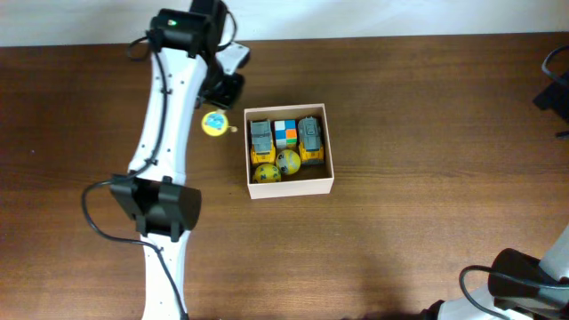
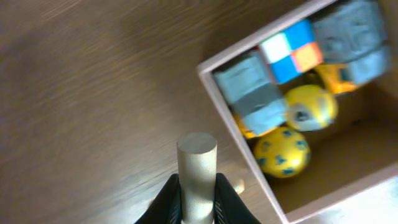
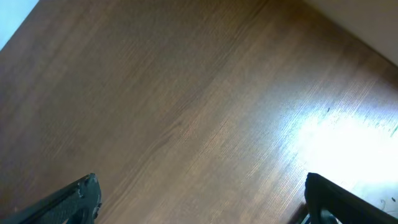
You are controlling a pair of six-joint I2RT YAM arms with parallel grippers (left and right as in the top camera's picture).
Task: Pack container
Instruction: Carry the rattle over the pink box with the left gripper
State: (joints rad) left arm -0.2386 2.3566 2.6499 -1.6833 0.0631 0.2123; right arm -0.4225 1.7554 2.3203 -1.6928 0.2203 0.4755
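The container (image 1: 291, 188) is a shallow square box with cream walls, near the table's middle. It holds two grey-and-yellow toy vehicles (image 1: 260, 140), a coloured cube (image 1: 284, 133) and two yellow balls (image 1: 276, 166). My left gripper (image 1: 223, 92) is just left of the box's far left corner. In the left wrist view it (image 2: 198, 194) is shut on a pale wooden peg (image 2: 197, 163), beside the box's wall (image 2: 236, 146). A yellow round toy with blue marks (image 1: 213, 123) shows at the gripper's tip. My right gripper (image 3: 202, 193) is open and empty over bare table.
The brown wooden table (image 1: 400, 240) surrounds the box. The left arm (image 1: 158, 169) runs along the left side from the front edge. The right arm's base (image 1: 524, 283) sits at the front right corner. Dark gear (image 1: 556, 84) stands at the right edge.
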